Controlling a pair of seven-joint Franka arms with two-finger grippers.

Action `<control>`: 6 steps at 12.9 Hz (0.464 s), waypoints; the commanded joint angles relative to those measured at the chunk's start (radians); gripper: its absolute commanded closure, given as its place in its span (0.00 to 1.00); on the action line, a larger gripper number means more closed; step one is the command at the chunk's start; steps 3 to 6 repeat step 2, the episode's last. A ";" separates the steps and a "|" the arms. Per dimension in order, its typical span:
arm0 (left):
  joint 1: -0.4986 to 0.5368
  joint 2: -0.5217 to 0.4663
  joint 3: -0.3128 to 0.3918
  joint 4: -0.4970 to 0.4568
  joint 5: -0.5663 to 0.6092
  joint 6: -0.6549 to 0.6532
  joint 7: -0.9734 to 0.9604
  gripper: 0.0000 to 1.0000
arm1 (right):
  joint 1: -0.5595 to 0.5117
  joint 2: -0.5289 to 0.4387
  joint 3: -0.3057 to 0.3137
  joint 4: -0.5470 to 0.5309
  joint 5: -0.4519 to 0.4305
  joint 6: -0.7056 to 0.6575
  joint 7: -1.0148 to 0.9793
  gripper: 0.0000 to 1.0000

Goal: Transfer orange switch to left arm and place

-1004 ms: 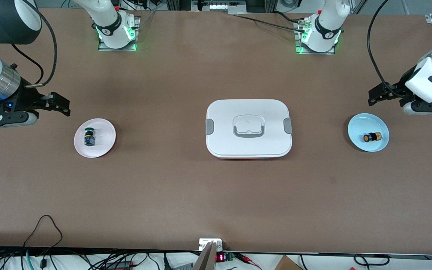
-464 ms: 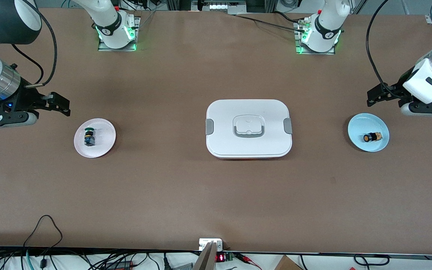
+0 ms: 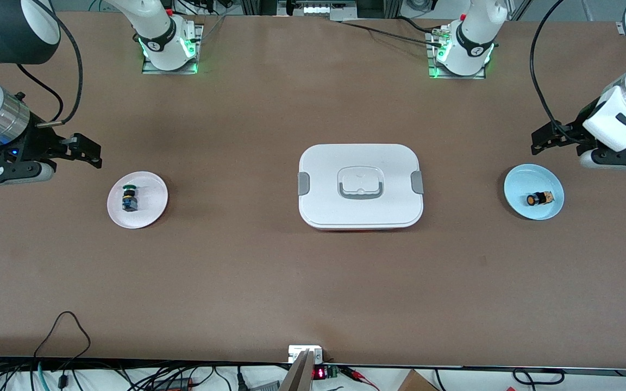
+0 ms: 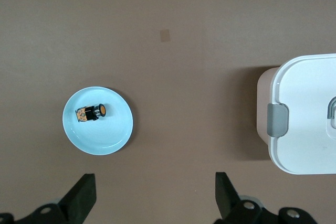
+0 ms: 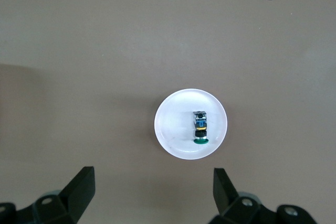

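Seen mid-table: the white lidded box (image 3: 361, 186), grey clips at both ends. Poised above bare tabletop near the light-blue plate (image 3: 533, 191), at the left arm's end: the left gripper (image 4: 155, 198), fingers spread wide, nothing held. Waiting likewise near the white plate (image 3: 137, 199), at the right arm's end: the right gripper (image 5: 154, 192), fingers parted and empty. Lying on its side on the light-blue plate: the orange switch (image 3: 539, 199). On the white plate: the green-capped switch (image 3: 129, 197).
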 commanded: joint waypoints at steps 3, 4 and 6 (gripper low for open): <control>0.008 0.015 -0.008 0.032 0.018 -0.019 0.017 0.00 | -0.002 -0.003 0.003 0.002 0.015 -0.003 0.014 0.00; 0.008 0.015 -0.008 0.032 0.018 -0.019 0.017 0.00 | -0.002 -0.003 0.003 0.002 0.015 -0.003 0.014 0.00; 0.008 0.015 -0.008 0.032 0.018 -0.019 0.017 0.00 | -0.002 -0.003 0.003 0.002 0.015 -0.003 0.014 0.00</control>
